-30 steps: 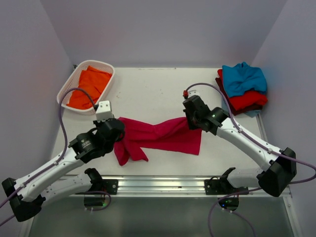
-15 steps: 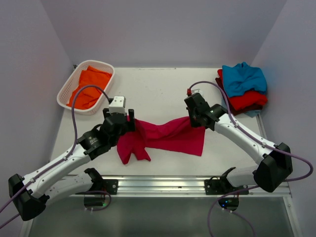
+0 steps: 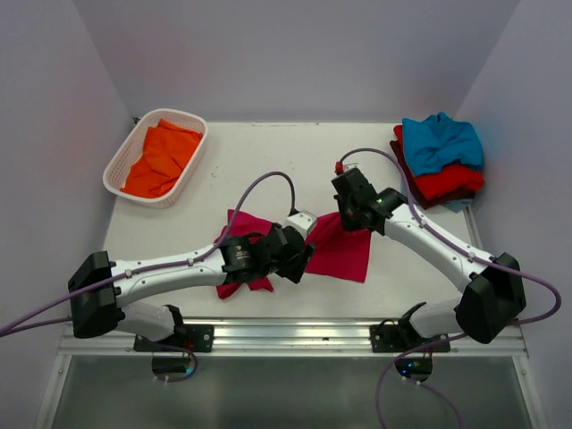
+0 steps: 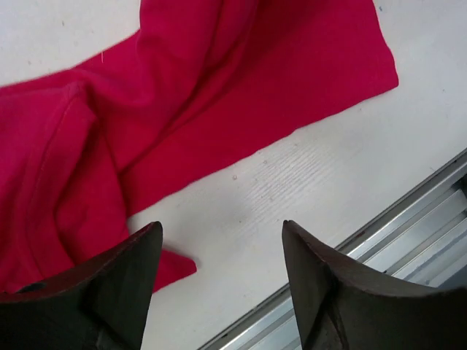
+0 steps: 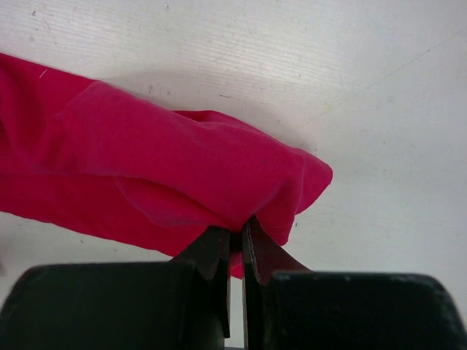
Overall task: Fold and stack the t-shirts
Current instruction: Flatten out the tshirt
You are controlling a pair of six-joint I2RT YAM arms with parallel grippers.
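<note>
A crimson-pink t-shirt [image 3: 344,255] lies crumpled across the middle of the white table [image 3: 268,170]. My left arm reaches over it from the left. The left gripper [image 3: 299,261] hovers open above the shirt's near edge. In the left wrist view the left gripper [image 4: 220,224] has bare table and a corner of the shirt between its fingers, and the rest of the shirt [image 4: 219,87] lies beyond the tips. My right gripper [image 3: 350,222] is at the shirt's far right corner. In the right wrist view the right gripper [image 5: 237,232] is shut on a raised fold of the shirt [image 5: 160,168].
A stack of folded t-shirts sits at the back right: teal-blue [image 3: 438,138] on top, red [image 3: 447,183] below, then maroon [image 3: 404,165], with blue at the bottom. A white lattice basket [image 3: 121,161] at the back left holds an orange t-shirt [image 3: 161,156]. A metal rail [image 3: 286,335] runs along the near edge.
My left gripper opened and let go of the shirt's left part, then swung right across the shirt to its near middle. The right gripper kept its grip, barely moving.
</note>
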